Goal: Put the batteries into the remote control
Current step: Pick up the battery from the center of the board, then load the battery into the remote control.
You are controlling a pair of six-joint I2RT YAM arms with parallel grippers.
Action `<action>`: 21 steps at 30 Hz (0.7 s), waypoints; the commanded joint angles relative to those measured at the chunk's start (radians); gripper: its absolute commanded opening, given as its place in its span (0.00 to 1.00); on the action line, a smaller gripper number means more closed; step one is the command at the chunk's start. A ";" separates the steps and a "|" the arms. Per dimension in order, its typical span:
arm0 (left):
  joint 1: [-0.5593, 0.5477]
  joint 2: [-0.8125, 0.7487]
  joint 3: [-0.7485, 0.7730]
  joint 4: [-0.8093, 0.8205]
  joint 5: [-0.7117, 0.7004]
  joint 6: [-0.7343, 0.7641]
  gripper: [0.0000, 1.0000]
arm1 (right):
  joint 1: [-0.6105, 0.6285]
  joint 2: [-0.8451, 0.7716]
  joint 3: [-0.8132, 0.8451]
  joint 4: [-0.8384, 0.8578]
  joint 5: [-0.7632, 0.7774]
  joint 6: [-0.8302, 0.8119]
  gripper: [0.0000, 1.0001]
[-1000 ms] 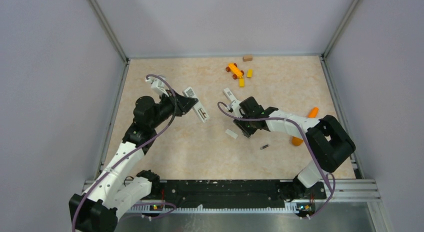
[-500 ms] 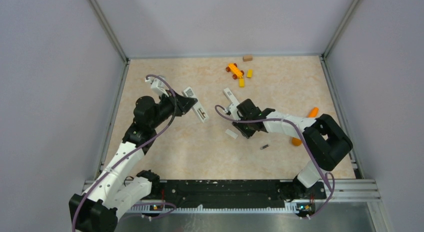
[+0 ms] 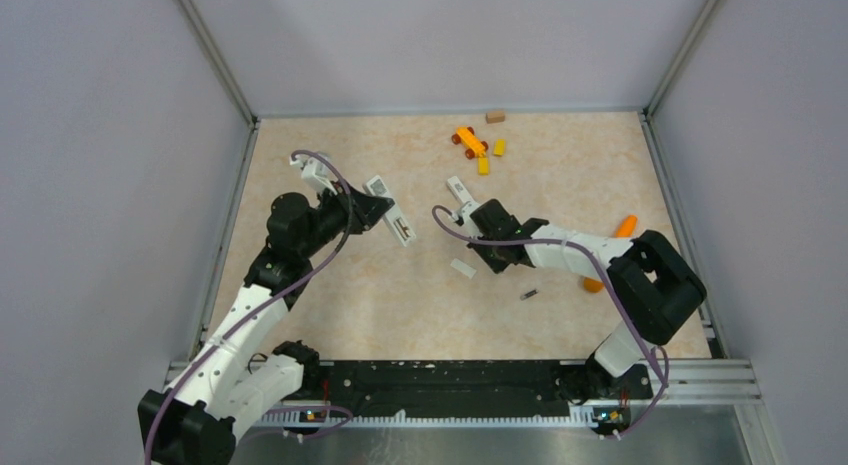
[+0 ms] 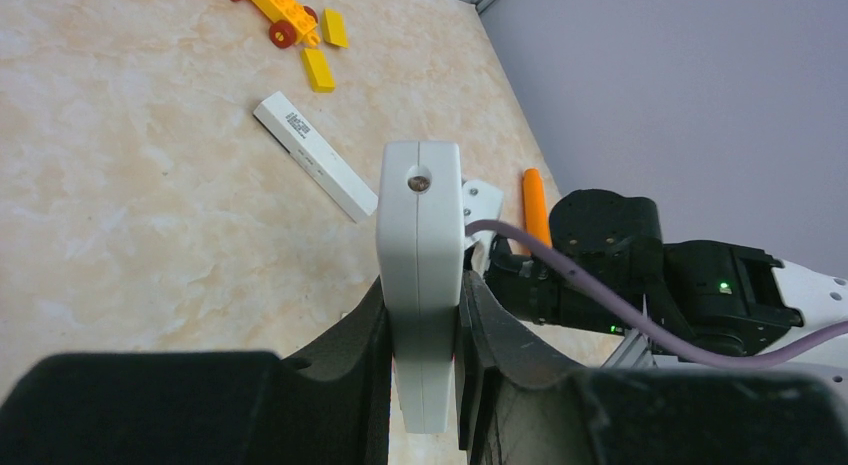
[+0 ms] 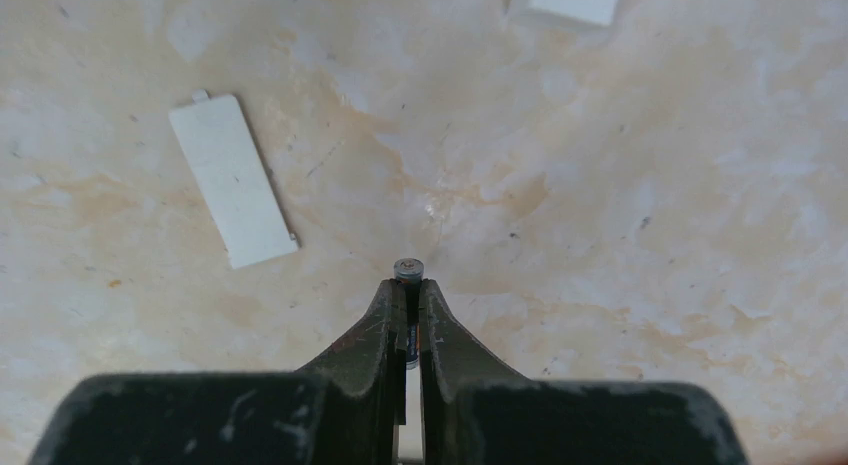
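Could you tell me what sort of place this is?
Probably a robotics lab test cell: plain grey walls framed by aluminium rails enclose a marbled tabletop, with toy bricks scattered on it.

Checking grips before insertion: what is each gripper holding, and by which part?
Left gripper clamps the remote control across its body; right gripper pinches a battery along its side, tip protruding.
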 commanded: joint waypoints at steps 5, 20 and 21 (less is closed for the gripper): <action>0.004 0.073 0.008 0.144 0.114 -0.105 0.00 | 0.006 -0.159 0.225 -0.117 0.074 0.305 0.00; -0.026 0.431 0.093 0.316 0.394 -0.354 0.00 | 0.019 -0.271 0.361 -0.130 -0.171 0.731 0.00; -0.032 0.448 0.095 0.342 0.403 -0.369 0.00 | 0.022 -0.285 0.346 -0.105 -0.189 0.745 0.00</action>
